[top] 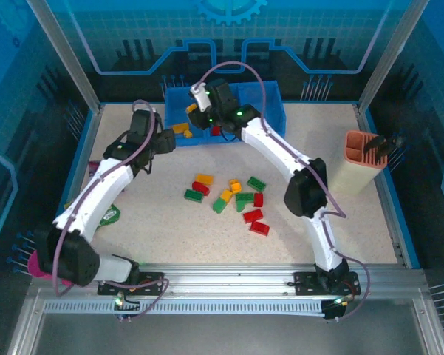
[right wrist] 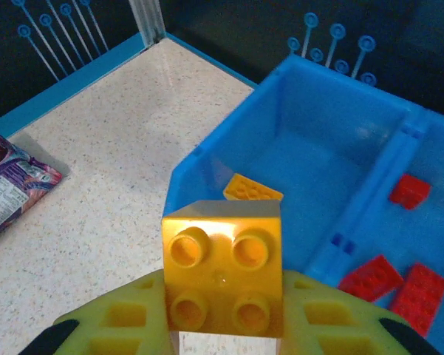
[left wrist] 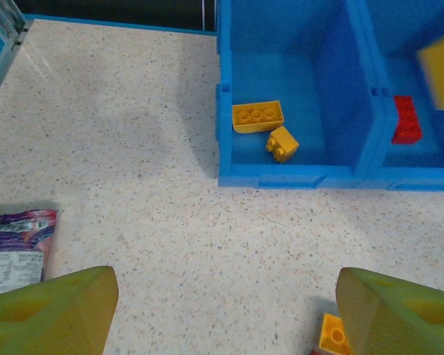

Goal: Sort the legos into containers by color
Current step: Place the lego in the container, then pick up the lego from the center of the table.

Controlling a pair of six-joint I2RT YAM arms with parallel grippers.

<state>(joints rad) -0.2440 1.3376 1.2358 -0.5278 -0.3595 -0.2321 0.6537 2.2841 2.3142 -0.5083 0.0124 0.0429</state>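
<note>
Placement step: colour-matched drop

Right gripper [right wrist: 225, 325] pinches a yellow brick [right wrist: 223, 266] over the blue tray [right wrist: 207, 159] at the tabletop's far edge, above the left compartment [left wrist: 303, 81], which already contains matching bricks [left wrist: 257, 117]. Left gripper [left wrist: 222, 310] hangs spread before the tray, holding nothing. Unsorted legos [top: 229, 198] lie mid-tabletop.

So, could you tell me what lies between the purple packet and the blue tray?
Bare speckled table; the left wrist view shows nothing lying between the purple packet and the blue tray.
</note>
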